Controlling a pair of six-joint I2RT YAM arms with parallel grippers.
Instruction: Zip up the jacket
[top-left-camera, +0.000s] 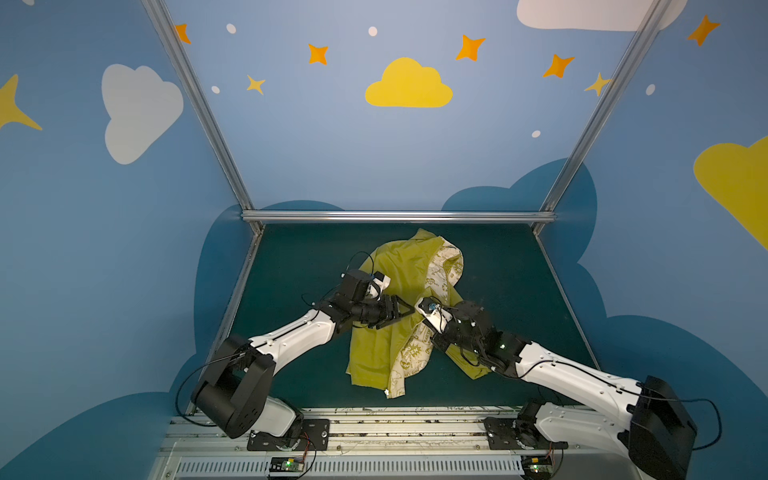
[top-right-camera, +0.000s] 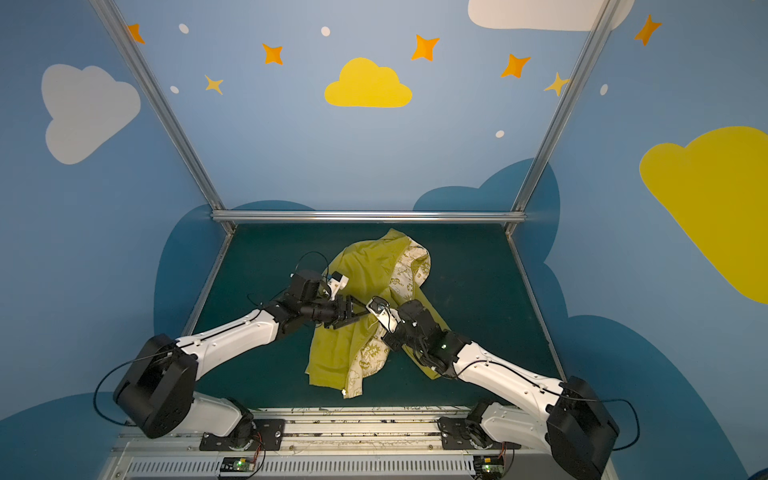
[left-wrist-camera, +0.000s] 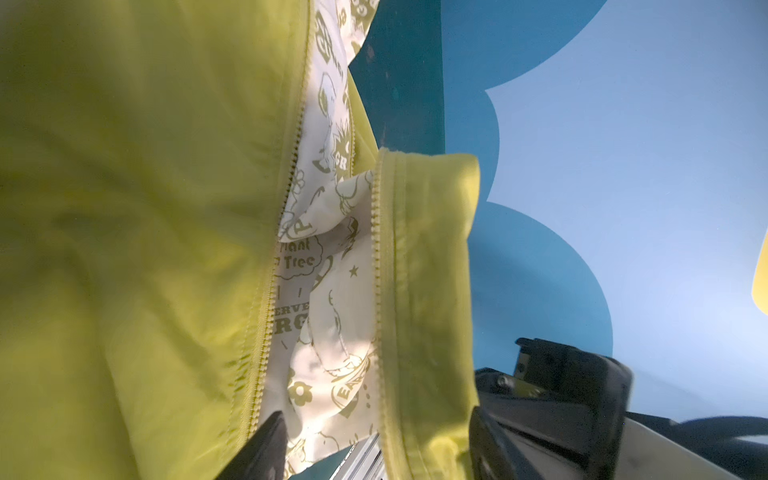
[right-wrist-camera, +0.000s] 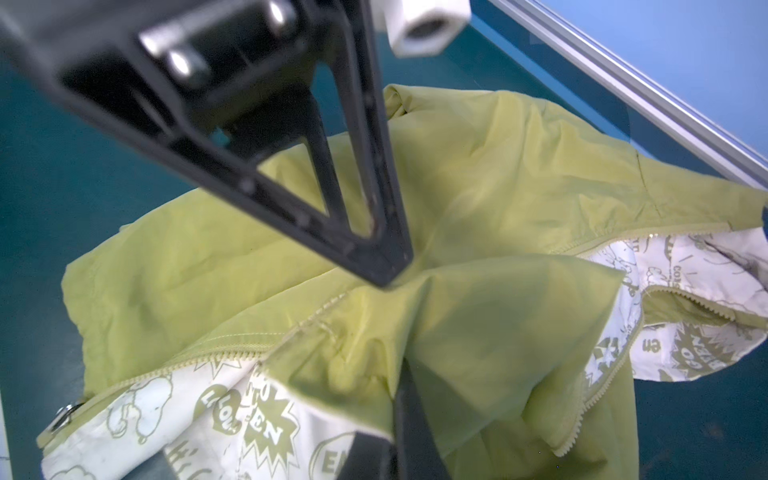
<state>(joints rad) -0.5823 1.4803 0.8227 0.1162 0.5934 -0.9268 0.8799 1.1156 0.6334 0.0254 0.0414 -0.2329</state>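
Observation:
The mustard-yellow jacket (top-left-camera: 395, 270) (top-right-camera: 361, 266) lies crumpled and unzipped on the green table (top-left-camera: 299, 257), with its cream printed lining showing. In the left wrist view two separate rows of zipper teeth (left-wrist-camera: 377, 270) run alongside the lining. My left gripper (top-left-camera: 401, 313) (left-wrist-camera: 378, 453) is open over the jacket's middle, and its fingers (left-wrist-camera: 266, 449) straddle one front edge. My right gripper (right-wrist-camera: 399, 415) is shut on a fold of yellow fabric right beside it. In both top views its tips are hidden under the wrist. A small metal piece (right-wrist-camera: 62, 415) sits at the zipper's hem end.
An aluminium rail (top-left-camera: 395, 216) bounds the back of the table, and slanted rails (top-left-camera: 232, 316) run along its sides. Blue painted walls stand behind them. The arms' bases sit on a metal track (top-left-camera: 374, 419) at the front edge.

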